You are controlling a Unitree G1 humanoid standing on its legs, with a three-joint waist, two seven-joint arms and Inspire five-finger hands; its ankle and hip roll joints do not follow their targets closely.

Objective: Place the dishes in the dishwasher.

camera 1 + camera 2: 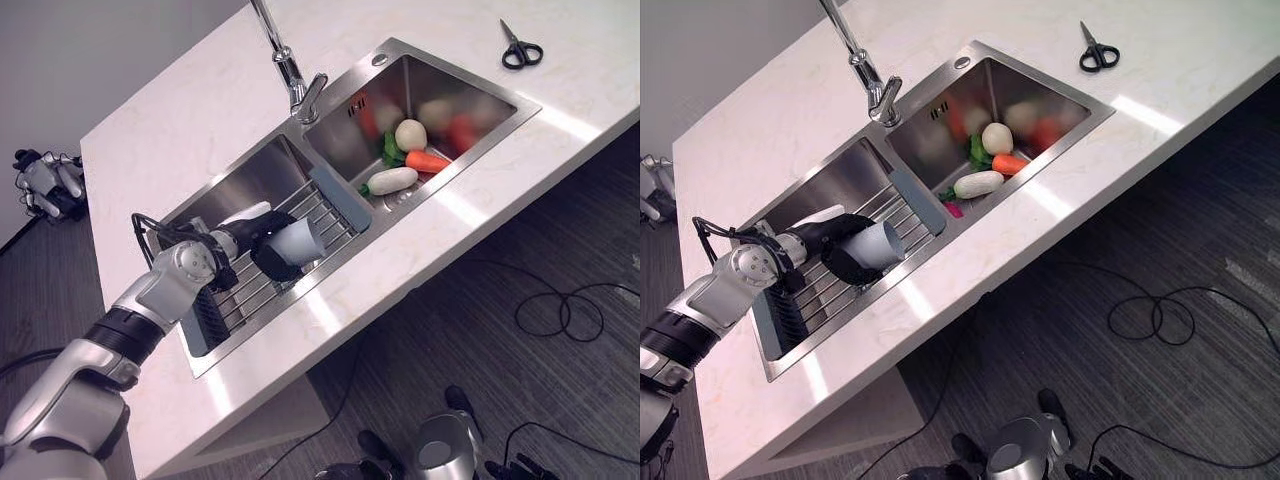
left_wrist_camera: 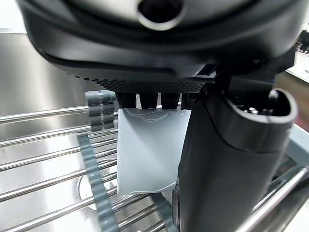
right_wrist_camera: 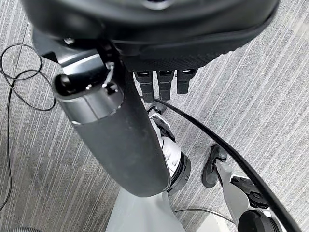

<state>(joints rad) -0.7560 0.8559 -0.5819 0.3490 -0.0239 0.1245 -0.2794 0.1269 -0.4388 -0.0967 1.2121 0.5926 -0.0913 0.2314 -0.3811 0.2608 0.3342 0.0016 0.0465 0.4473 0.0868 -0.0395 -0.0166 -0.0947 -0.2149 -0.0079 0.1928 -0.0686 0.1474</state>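
A pale grey cup [image 1: 300, 242] lies on its side over the wire rack [image 1: 252, 292] in the left basin of the steel sink [image 1: 240, 175]. My left hand [image 1: 262, 248] is shut on the cup, with the fingers over it and the thumb along its side. In the left wrist view the cup [image 2: 147, 150] sits between the fingers and the thumb [image 2: 227, 164], just above the rack bars [image 2: 43, 159]. My right hand [image 3: 145, 29] hangs low over the carpet floor, fingers relaxed and holding nothing.
The right basin holds a carrot [image 1: 428, 161], a long white radish [image 1: 392, 181] and other vegetables. A tap [image 1: 296, 82] stands behind the sink. Scissors [image 1: 521, 49] lie on the white counter [image 1: 170, 120] at the far right. A dark ribbed piece [image 1: 207, 322] sits at the rack's near end.
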